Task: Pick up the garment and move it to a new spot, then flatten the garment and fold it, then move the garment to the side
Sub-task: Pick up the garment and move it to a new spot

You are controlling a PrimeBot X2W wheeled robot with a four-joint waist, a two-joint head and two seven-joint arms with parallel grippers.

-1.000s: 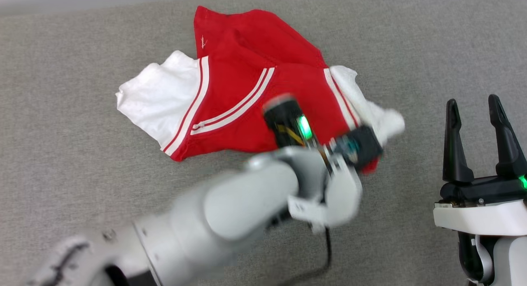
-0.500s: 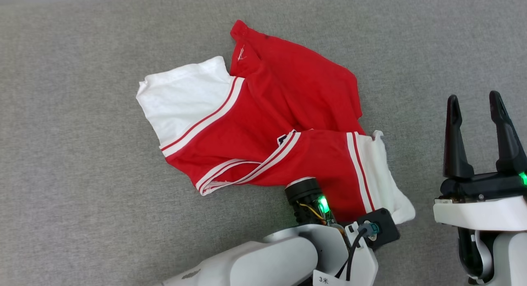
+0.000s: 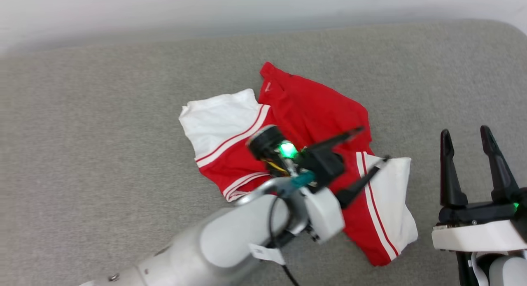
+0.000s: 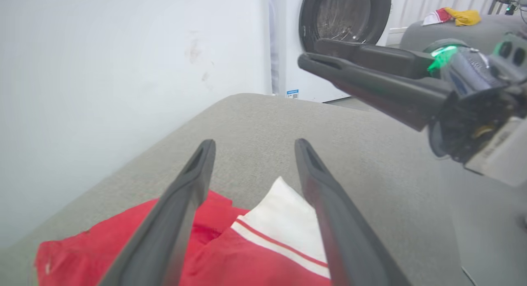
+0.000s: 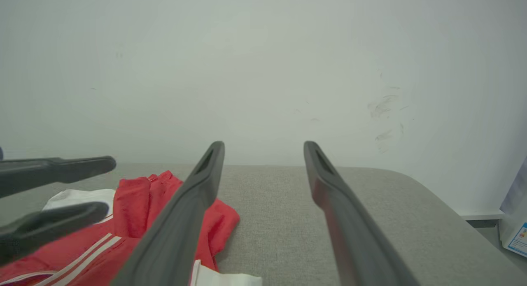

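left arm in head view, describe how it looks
Smooth white rounded forearm shell, a black wrist unit with a green light, a teal plug feeding a black cable, a small white label, and two long, tapered dark fingers.

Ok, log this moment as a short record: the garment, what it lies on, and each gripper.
garment: red jersey with white, stripe-edged sleeves; rumpled, not flat
surface: grey padded surface, pale wall behind it
left gripper: open, over the white sleeve nearer the right gripper, gripping nothing
right gripper: open, empty, beside the garment, off the cloth
task stage: flattening and folding not yet done
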